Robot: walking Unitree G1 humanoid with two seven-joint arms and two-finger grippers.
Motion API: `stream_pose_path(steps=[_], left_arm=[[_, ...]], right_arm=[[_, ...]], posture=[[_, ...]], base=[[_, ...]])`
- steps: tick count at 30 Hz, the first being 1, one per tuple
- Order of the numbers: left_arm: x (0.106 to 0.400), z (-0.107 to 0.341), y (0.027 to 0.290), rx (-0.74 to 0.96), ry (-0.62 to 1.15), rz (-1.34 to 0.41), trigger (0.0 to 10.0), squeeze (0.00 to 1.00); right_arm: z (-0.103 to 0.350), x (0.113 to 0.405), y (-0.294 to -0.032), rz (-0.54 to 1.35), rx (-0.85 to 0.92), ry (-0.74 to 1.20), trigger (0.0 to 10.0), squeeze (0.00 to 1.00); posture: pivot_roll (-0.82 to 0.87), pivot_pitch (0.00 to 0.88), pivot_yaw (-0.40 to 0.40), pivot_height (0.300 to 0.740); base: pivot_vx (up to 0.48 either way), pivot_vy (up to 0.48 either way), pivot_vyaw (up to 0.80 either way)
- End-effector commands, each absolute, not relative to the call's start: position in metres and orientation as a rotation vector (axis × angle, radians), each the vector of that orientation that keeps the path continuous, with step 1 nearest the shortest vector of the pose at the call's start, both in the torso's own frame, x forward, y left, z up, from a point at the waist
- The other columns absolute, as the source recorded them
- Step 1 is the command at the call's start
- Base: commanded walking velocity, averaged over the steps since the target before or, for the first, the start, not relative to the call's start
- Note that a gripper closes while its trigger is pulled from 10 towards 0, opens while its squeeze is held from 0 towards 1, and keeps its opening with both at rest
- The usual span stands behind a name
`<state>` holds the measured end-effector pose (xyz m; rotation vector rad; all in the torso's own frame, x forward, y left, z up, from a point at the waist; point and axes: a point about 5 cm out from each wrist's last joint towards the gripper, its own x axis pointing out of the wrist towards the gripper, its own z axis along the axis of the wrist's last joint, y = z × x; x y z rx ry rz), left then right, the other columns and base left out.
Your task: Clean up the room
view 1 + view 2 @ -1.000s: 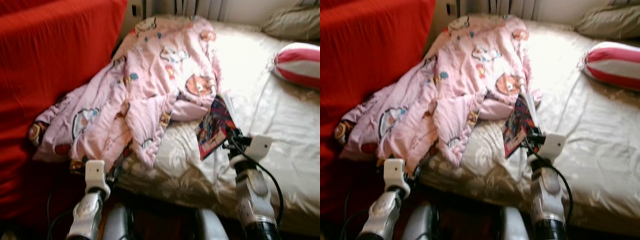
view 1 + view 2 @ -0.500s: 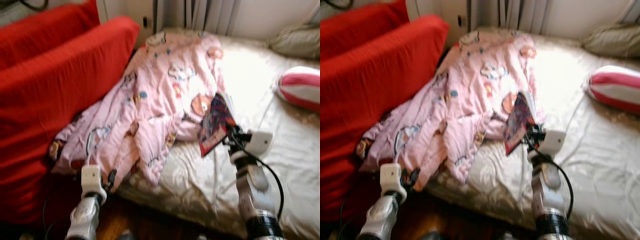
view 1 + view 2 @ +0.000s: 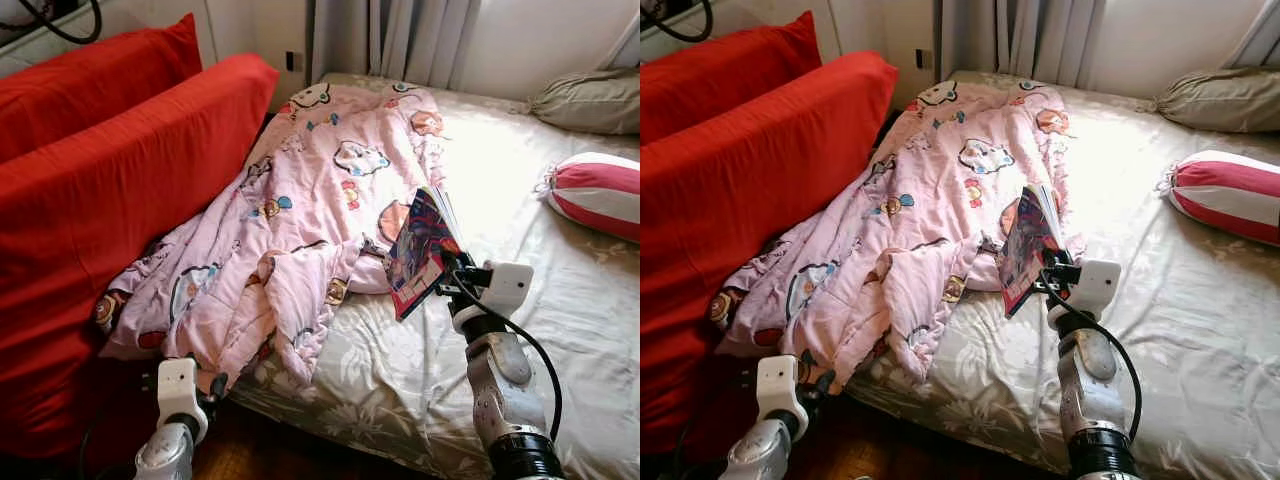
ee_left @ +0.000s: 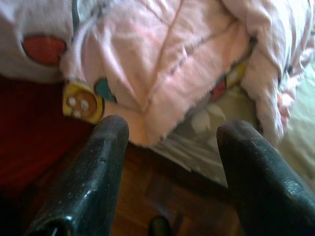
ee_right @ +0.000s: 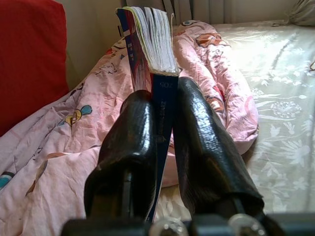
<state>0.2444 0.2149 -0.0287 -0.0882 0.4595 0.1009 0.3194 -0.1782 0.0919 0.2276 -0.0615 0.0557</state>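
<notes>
One book point(image 3: 420, 252) is in view, clamped upright between the two black fingers point(image 5: 132, 142) of the right pincer point(image 3: 1048, 281), which holds it by its lower edge above the bed point(image 3: 560, 330), just right of the quilt's near fold, its pages fanned at the top. One pink cartoon-print quilt point(image 3: 300, 220) lies rumpled along the left side of the bed, from the far edge down to the near left corner, where a flap hangs over the side. Two red cushions point(image 3: 110, 200) stand at the left, one behind the other. Two pillows lie on the far right of the bed: a red-and-white striped bolster point(image 3: 598, 192) and a beige pillow point(image 3: 590, 100) beyond it. The left pincer point(image 4: 170, 162) hangs low by the near left corner of the bed with its fingers spread apart and gripping nothing, the quilt's hanging edge just ahead of it and what looks like dark wooden floor point(image 4: 162, 191) below, though that view is soft. Against a second ago, the whole scene sits lower and farther off and is sharper, so the camera has pulled back; more of the curtains point(image 3: 400, 40) now shows at the far wall, and the book stands higher off the sheet than before, in the same grip.
</notes>
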Motion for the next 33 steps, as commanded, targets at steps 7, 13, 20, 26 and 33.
stream_pose_path(steps=[7,13,20,26,33], left_arm=[[0.2317,-0.0384,0.2177,-0.151,0.496,0.158,10.0,0.0],[0.2319,-0.038,0.212,-0.125,0.484,0.111,10.0,0.0],[0.2339,-0.0356,0.2123,-0.115,0.465,0.103,10.0,0.0],[0.2334,-0.0353,0.2119,-0.104,0.459,0.096,10.0,0.0],[0.2326,-0.0356,0.2108,-0.094,0.457,0.089,10.0,0.0]], right_arm=[[0.0877,0.3144,-0.1831,0.031,0.224,-0.041,10.0,0.0],[0.0871,0.3147,-0.183,0.014,0.228,-0.04,10.0,0.0],[0.0858,0.3127,-0.1792,0.017,0.235,-0.033,10.0,0.0],[0.0857,0.3135,-0.1835,-0.028,0.235,-0.038,10.0,0.0],[0.0886,0.3176,-0.1803,-0.016,0.26,-0.04,10.0,0.0]], posture=[[-0.02,0.094,-0.057,0.74],[-0.03,0.1,-0.048,0.74],[-0.02,0.117,-0.048,0.74],[-0.02,0.14,-0.048,0.74],[-0.01,0.152,-0.049,0.74]], base=[[0.0,0.0,-0.55],[0.0,0.0,-0.77],[0.0,-0.323,-0.77],[0.0,-0.399,-0.38],[0.0,-0.399,-0.22]])
